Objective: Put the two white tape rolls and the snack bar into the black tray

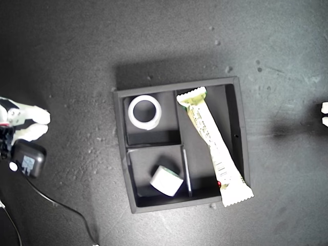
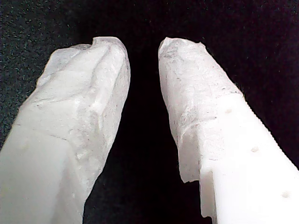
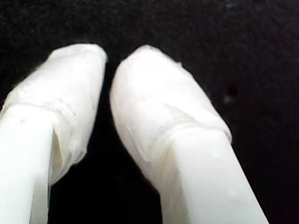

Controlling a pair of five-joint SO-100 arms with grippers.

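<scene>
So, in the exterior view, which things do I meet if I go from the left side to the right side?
A gripper at the exterior view's left edge → the all-white tape roll → the tape roll with the greenish core → the snack bar → white tips of another gripper at the right edge. All three items lie in the black tray.

Lab-style robot test bench, seen from overhead. Bare dark matte worktop [image 1: 77,56], scuffed and speckled with pale crumbs. A robot arm's white hand [image 1: 32,124] at the exterior view's left edge, with a black camera module [image 1: 28,159] and trailing cable [image 1: 61,207]. No household furnishings visible.
</scene>
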